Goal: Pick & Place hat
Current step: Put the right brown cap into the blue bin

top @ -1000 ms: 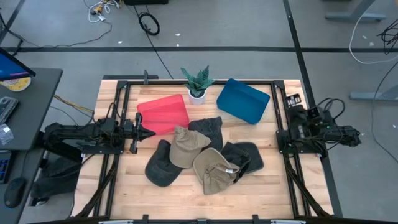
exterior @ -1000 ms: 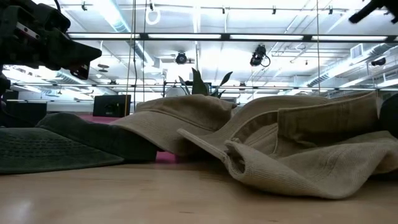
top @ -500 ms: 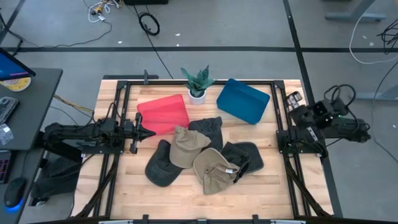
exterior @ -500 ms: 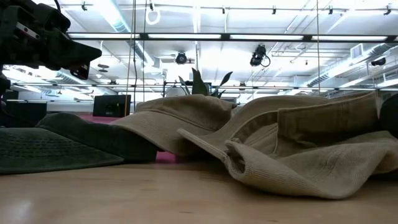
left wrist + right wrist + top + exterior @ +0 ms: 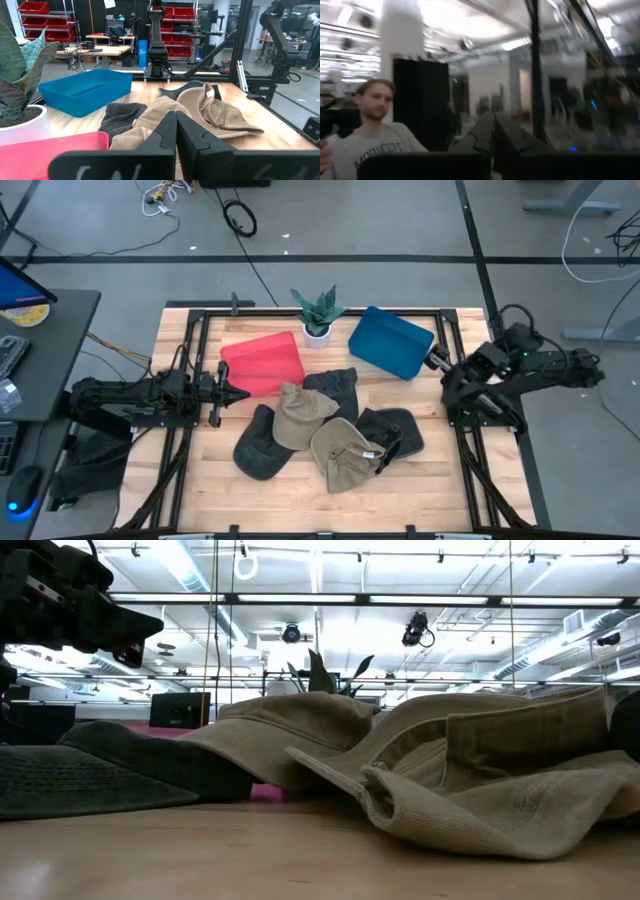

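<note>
Five fabric caps are counted in a loose heap at the middle of the pale wooden worktop in the high view: two tan corduroy caps, one at the heap's centre and one at about 5 o'clock from it, and three dark grey-green caps, one at 8 o'clock, one at 1 o'clock and one at 4 o'clock. The central tan cap's long axis is seen to run from 1 o'clock to 7 o'clock; its brim points to 7 o'clock. Two bins are counted, a red rectangular plastic bin at 10 o'clock from the heap and a blue rectangular plastic bin at 1 o'clock, with one small potted plant in a white pot between them. The left gripper is held just beside the red bin at 9 o'clock from the heap, its fingers pressed together on nothing. Since the earlier frames the right arm has been swung in from the worktop's 3 o'clock edge, and the right gripper is now placed just beside the blue bin, its fingers likewise closed and empty. A person in a grey shirt is shown in the right wrist view.
</note>
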